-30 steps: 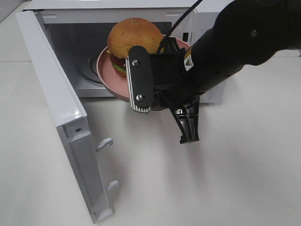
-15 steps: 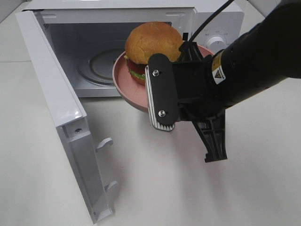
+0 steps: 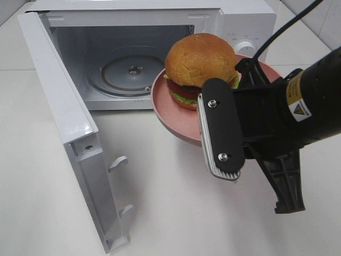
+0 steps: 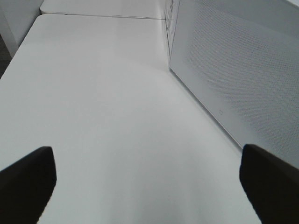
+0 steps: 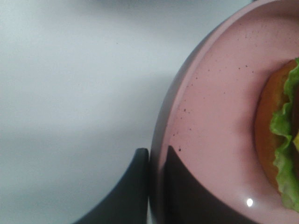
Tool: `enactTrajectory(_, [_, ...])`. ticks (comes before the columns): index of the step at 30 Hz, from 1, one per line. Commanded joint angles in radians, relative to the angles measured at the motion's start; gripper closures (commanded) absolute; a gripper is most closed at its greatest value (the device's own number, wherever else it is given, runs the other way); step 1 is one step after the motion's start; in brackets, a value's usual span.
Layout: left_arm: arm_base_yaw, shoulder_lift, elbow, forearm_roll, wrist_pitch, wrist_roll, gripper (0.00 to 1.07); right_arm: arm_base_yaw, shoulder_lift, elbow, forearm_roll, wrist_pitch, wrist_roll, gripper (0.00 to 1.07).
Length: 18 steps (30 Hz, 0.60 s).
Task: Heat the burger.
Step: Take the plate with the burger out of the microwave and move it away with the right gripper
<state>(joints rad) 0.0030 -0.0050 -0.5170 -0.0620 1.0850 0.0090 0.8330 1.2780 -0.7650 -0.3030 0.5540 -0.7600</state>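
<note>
The burger (image 3: 200, 66), a tan bun with lettuce and tomato, sits on a pink plate (image 3: 170, 114). The plate hangs in the air in front of and to the right of the open microwave (image 3: 133, 16). My right gripper (image 5: 157, 158) is shut on the plate's rim (image 5: 205, 116), one finger above it and one below. In the right wrist view the burger (image 5: 275, 135) shows at the plate's far side. My left gripper (image 4: 147, 168) is open over bare table, with nothing between its fingers; the exterior high view does not show it.
The microwave door (image 3: 64, 122) swings out to the left toward the front. The glass turntable (image 3: 128, 72) lies bare inside the cavity. A white perforated panel (image 4: 243, 70) stands close beside my left gripper. White table (image 3: 170, 213) spreads in front.
My right gripper has carried the plate and burger to the right and higher, away from the microwave opening. The turntable, half covered before, now shows all but its right edge. The door has not moved.
</note>
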Motion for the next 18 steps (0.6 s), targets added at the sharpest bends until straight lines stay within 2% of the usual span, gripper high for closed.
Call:
enactTrajectory(1, [-0.006, -0.015, 0.0, 0.004, -0.014, -0.002, 0.06, 0.002, -0.033, 0.002, -0.031, -0.025, 0.008, 1.07])
enactTrajectory(16, [-0.006, -0.015, 0.0, 0.004, -0.014, -0.002, 0.06, 0.002, -0.243, 0.129, -0.057, 0.068, 0.091, 1.07])
enactTrajectory(18, [-0.006, -0.015, 0.0, 0.004, -0.014, -0.002, 0.06, -0.017, -0.275, 0.194, -0.099, 0.067, 0.156, 1.07])
